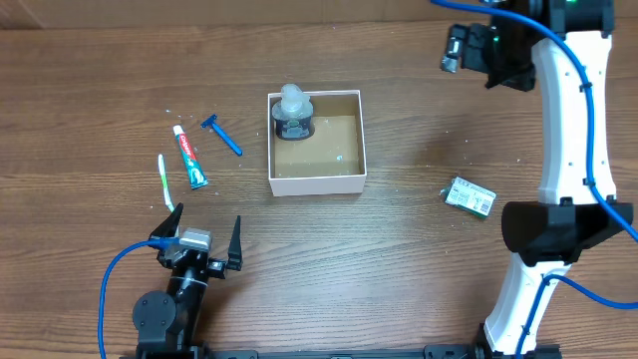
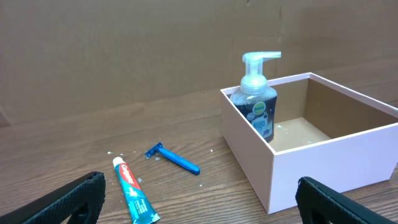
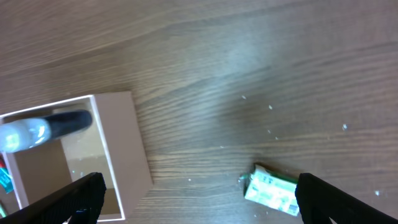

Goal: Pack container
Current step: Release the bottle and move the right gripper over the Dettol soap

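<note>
While only the soap bottle [image 1: 293,113] stands inside the container [image 1: 317,183], in the upper left corner as the overhead view shows it, most of the packing looks undone. The container sits mid-table, and the rest of its brown floor is bare. To its left the razor [image 1: 222,136], toothpaste [image 1: 190,157] and toothbrush [image 1: 166,181] lie on the wood, and a green packet [image 1: 470,196] lies well off to its right. The left gripper [image 1: 199,239] sits low near the table's front edge, its fingers spread wide and empty. The right gripper [image 3: 196,198] hangs high, jaws also apart, holding nothing. By my count one item is in and four are left.
</note>
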### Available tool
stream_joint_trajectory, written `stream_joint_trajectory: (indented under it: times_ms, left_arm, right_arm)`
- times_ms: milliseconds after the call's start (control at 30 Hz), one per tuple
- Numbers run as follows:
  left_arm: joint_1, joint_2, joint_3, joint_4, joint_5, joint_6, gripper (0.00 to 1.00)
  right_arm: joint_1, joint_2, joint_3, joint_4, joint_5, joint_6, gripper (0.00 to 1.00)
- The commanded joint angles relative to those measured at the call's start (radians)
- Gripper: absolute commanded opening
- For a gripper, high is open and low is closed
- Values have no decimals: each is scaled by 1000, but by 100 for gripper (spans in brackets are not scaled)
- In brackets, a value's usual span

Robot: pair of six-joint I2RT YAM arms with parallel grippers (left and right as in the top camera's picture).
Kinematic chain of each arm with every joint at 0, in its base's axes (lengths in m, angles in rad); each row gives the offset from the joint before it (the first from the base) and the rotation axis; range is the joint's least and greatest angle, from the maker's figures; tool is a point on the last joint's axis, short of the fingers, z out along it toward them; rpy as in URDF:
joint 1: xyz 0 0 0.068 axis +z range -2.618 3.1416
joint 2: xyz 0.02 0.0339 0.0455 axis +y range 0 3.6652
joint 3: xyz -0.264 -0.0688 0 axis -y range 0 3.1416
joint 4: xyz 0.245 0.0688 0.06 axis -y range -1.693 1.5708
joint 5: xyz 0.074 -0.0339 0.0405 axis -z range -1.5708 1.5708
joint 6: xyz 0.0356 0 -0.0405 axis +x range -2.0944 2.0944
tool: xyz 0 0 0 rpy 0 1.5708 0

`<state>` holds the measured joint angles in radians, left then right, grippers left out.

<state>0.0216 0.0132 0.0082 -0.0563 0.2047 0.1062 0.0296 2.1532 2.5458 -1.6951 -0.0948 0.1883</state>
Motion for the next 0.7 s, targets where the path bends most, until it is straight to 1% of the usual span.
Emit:
stream_joint_trajectory:
  times_ms: [0,267,400,567,667]
  left_arm:
    - [7,-9,-3,0,-2,-10,100]
    - [7,-9,-3,0,-2,-10,100]
    - [7,-9,-3,0,-2,-10,100]
    - [7,-9,-3,0,-2,-10,100]
    - [7,-9,-3,0,-2,-10,100]
  right_arm:
    - [-24,-5,-97,1,-41,25,100]
    - [-27,-6,-407,24,16,-13,100]
    - [-32,-6,-452,39,16,-18,100]
    - [-50,-13,-452,30,23,-19,100]
    - [-63,-52,-452,10,24,-20,100]
